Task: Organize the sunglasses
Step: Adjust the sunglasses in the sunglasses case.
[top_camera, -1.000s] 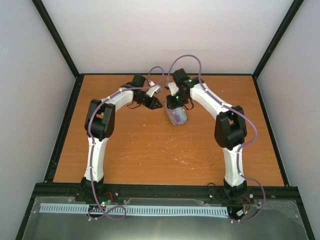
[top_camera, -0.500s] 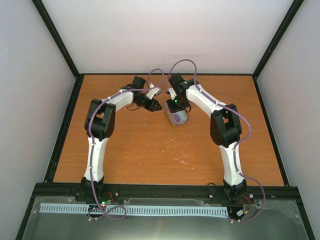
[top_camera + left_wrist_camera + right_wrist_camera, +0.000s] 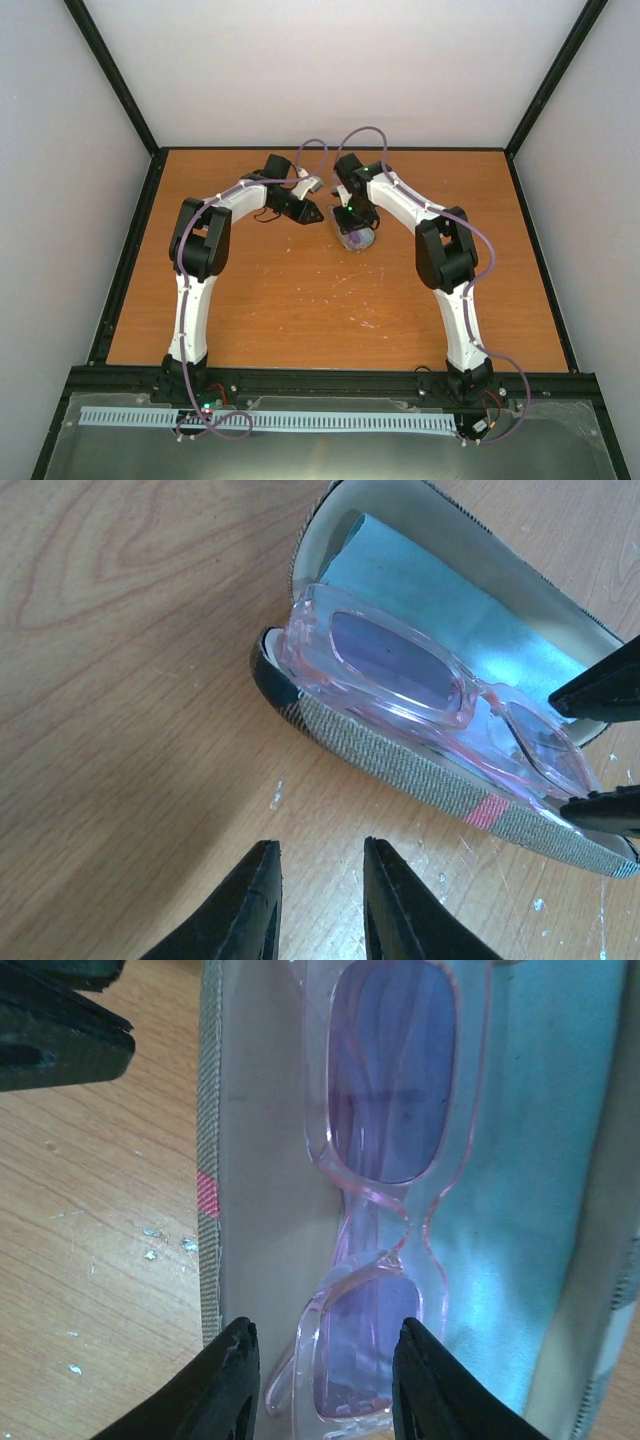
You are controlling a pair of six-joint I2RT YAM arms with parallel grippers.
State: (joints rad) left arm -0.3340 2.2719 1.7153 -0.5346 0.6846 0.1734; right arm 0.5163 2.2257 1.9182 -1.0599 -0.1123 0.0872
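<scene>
Pink sunglasses [image 3: 385,1150] lie in the case [image 3: 400,770]; right gripper [image 3: 325,1335] has drawn closer.

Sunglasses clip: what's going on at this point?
The pink sunglasses lie in the open case on the blue cloth. The right gripper straddles one lens end; whether it grips is unclear. The left gripper hovers beside the case, holding nothing. The lid is not yet shut.

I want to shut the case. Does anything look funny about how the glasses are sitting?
Yes. The pink sunglasses are in the open case on the blue cloth, but they look slanted, sticking up above the case's front rim instead of lying flat inside. The case might not shut over them.
</scene>
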